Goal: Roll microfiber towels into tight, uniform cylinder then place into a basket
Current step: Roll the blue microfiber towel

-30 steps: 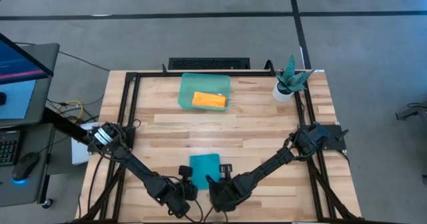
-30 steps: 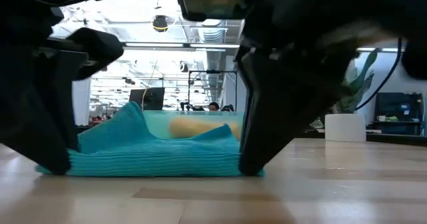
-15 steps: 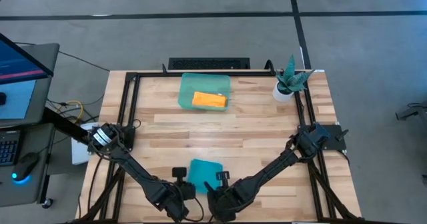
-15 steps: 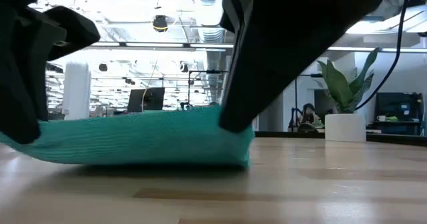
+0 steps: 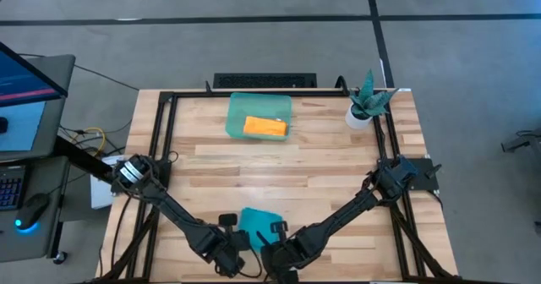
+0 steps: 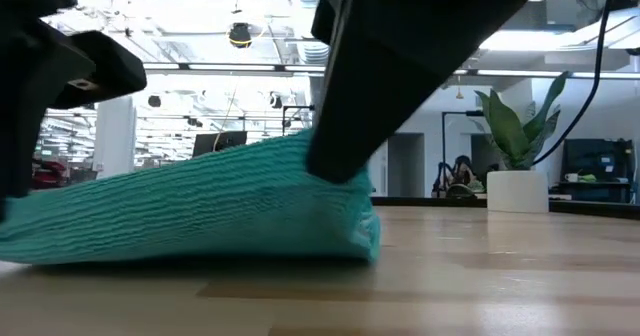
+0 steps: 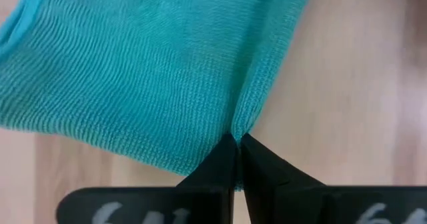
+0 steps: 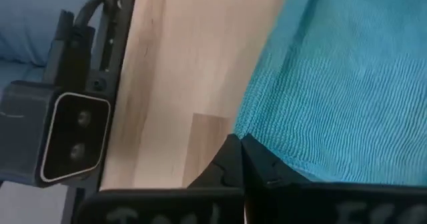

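1. At the bottom centre of the high view, the left gripper and the right gripper sit low and close together at the table's near edge, both arms stretched diagonally inward.
2. Each claw is pressed together, pinching an edge of the teal towel, whose near side is lifted.
3. Farther up the frame, the basket holds the rolled orange towel.
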